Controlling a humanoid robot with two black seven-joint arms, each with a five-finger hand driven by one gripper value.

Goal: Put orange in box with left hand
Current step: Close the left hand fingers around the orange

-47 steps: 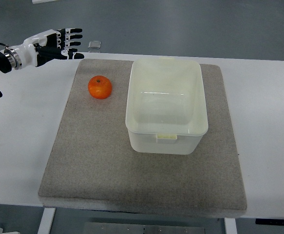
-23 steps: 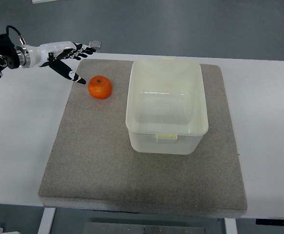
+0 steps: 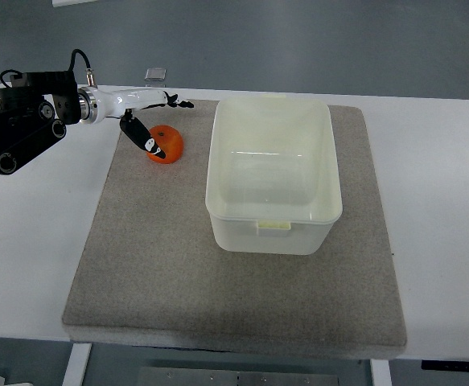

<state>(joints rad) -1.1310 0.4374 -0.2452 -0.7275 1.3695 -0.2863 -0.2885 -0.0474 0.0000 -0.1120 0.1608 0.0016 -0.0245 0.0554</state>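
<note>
Fingers spread wide on the left hand (image 3: 148, 114), thumb draped against the orange (image 3: 165, 144) but nothing clamped. Orange sits near the far-left corner of the grey mat (image 3: 162, 265), just beside the empty box (image 3: 273, 174).

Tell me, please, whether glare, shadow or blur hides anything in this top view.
Top view: lighting is soft and even. The orange is sharp, though the left hand partly covers it. The translucent box shows mild sheen on its floor. Only faint shadows lie on the grey mat. No obvious blur.
</note>
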